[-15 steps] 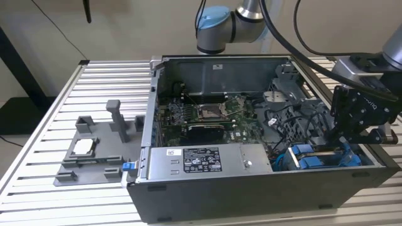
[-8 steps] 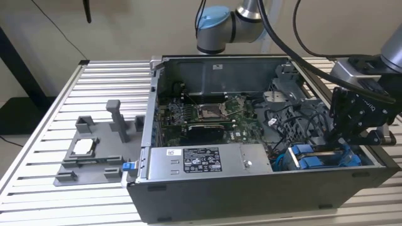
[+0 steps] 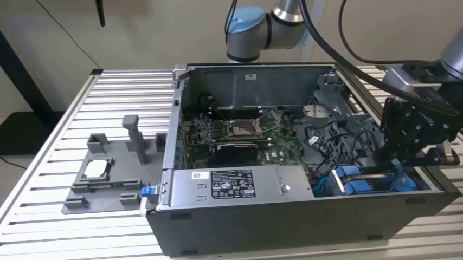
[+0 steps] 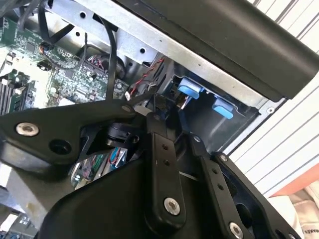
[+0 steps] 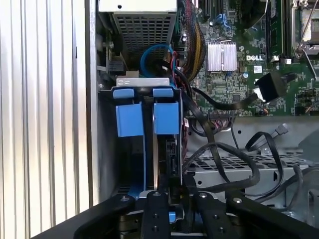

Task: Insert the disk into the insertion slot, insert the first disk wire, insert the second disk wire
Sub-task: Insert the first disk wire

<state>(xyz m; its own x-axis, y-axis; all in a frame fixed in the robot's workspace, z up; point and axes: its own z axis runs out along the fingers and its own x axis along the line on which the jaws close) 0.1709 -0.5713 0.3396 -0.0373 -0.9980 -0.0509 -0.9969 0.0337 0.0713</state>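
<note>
The disk stands on edge in the insertion slot, a grey metal cage with blue tabs at the case's front corner on the exterior view's right. A blue carrier rail runs along the disk's side. My gripper sits at the disk's near end, its black fingers part open on either side of it. In the exterior view my gripper hangs just above the slot. Loose black cables and a black connector lie beside the cage; which one is a disk wire I cannot tell.
The open computer case rests on a slatted metal table. Inside are a labelled grey power-supply box and the motherboard. A grey fixture stands on the table at the exterior view's left.
</note>
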